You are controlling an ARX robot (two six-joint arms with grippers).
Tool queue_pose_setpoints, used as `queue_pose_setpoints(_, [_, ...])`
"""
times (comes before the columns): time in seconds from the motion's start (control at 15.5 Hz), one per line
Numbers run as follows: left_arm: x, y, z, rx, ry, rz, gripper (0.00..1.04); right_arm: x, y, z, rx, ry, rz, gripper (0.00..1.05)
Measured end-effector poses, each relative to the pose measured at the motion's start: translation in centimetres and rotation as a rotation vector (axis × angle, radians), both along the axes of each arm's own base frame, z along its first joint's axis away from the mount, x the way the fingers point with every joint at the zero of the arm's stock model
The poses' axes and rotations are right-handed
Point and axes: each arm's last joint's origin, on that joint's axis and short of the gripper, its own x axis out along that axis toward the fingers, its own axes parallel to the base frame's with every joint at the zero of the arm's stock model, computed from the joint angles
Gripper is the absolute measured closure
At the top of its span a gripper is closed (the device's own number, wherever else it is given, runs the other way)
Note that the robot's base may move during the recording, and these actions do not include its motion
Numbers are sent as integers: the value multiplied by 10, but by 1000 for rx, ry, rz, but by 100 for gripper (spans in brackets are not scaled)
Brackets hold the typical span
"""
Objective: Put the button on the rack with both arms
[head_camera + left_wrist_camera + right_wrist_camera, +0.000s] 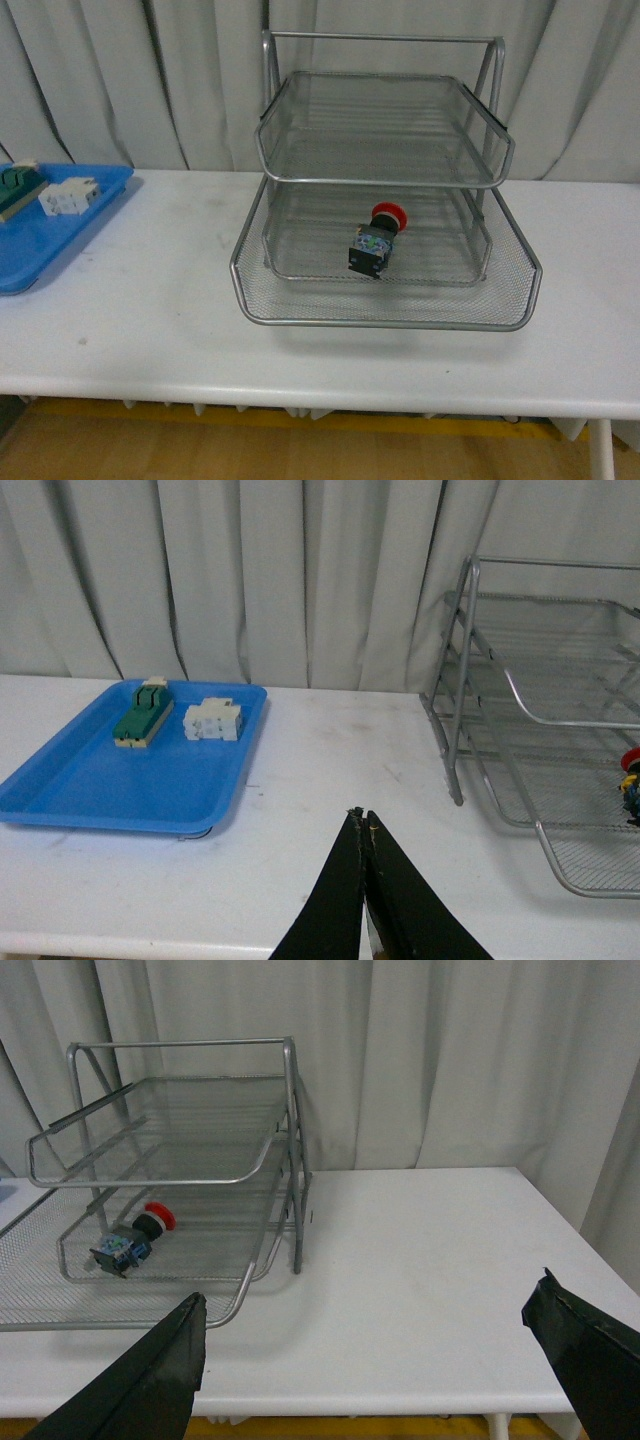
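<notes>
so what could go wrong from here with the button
1. The button lies on its side around the middle of the lower tier of the rack. Its round cap might let it roll or tip onto the table below.
2. A bump to the wire rack could shake it loose.

**Rack open in front, shut in at sides and back**

Wide bare table [150,310] between blue tray [40,250] at far left and rack [385,184]. Bare again right of the rack. All tiers open toward the table's front edge. Top tier sits above the lower one, so the gap over the button [375,240] is low. Tube posts and mesh walls block both sides. Curtain [100,80] hangs close behind the rack.
</notes>
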Motion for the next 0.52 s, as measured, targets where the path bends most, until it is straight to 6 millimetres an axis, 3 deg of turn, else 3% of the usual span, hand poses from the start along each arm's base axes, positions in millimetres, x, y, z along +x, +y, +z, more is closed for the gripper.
queue_pose_setpoints(0.32, [-15,0,-11,0,-9,0,103,0,0,0,0,0,0,7])
queue_pose_setpoints(0.52, [-22,0,-9,0,-30,0,103,0,0,0,0,0,0,7])
